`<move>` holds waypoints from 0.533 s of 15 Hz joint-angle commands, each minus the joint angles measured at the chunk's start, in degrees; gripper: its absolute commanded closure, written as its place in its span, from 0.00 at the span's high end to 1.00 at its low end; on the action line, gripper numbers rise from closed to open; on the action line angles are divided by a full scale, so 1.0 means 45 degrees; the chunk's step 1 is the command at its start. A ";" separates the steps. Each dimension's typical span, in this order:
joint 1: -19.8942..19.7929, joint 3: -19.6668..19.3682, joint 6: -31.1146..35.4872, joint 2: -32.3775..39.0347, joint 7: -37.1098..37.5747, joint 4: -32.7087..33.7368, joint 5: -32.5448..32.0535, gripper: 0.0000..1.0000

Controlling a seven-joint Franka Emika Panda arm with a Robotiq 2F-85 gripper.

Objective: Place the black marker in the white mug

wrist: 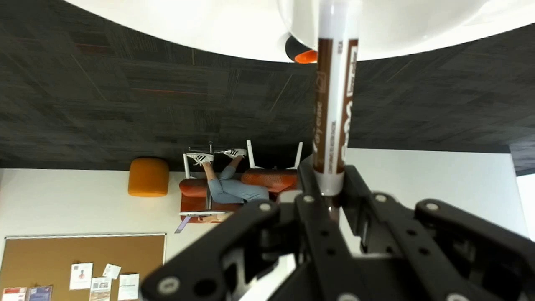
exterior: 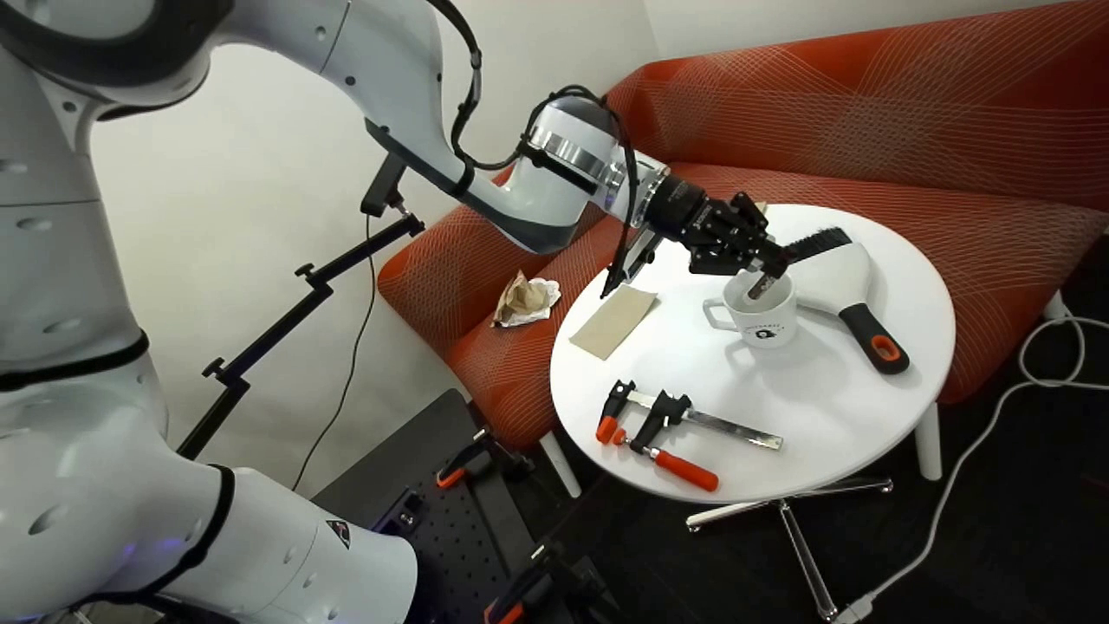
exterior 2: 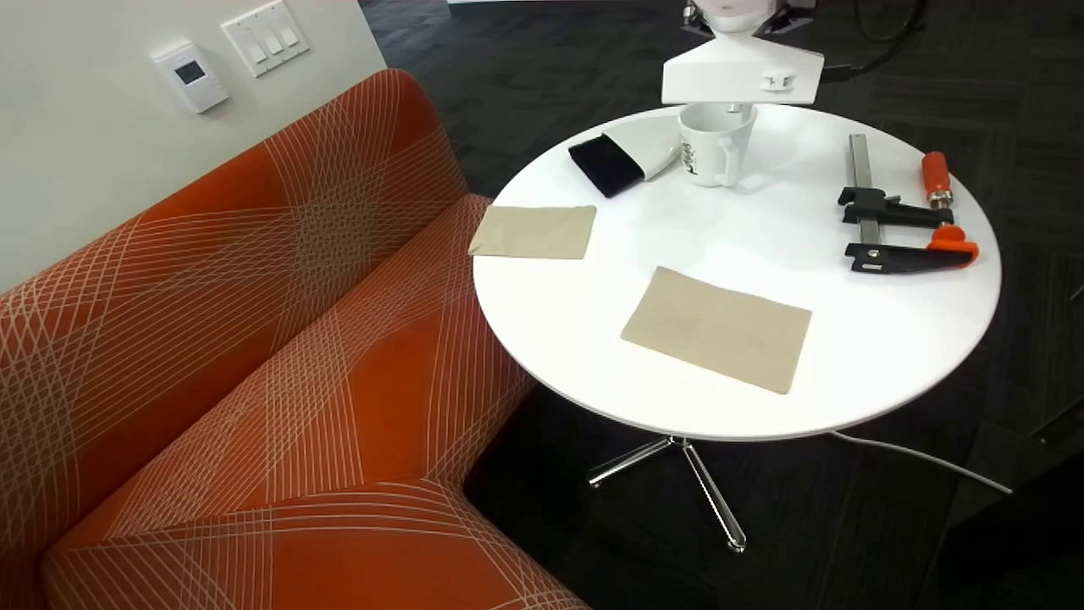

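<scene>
As my black two-fingered gripper (wrist: 331,184) clamps the slim cylindrical brown-and-white dry-erase marker (wrist: 335,108), fingers (wrist: 355,188) parted only by its barrel, the free end slants down into the mouth of the glossy white ceramic mug (exterior: 771,316)

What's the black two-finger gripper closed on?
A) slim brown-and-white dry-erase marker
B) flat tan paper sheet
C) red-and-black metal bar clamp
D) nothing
A: the wrist view shows the slim brown-and-white dry-erase marker pinched in the black two-finger gripper.
</scene>
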 commanded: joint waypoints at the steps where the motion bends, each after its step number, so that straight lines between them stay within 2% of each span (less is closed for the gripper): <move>1: -0.0250 0.0360 -0.0241 0.0474 0.0587 0.0454 -0.0449 0.05; 5: -0.0184 0.0577 -0.0161 0.0870 0.0890 0.0601 -0.0641 0.05; 6: -0.0181 0.0655 -0.0144 0.0943 0.0985 0.0622 -0.0673 0.44; 8: -0.0159 0.0771 -0.0156 0.1040 0.1032 0.0659 -0.0675 0.52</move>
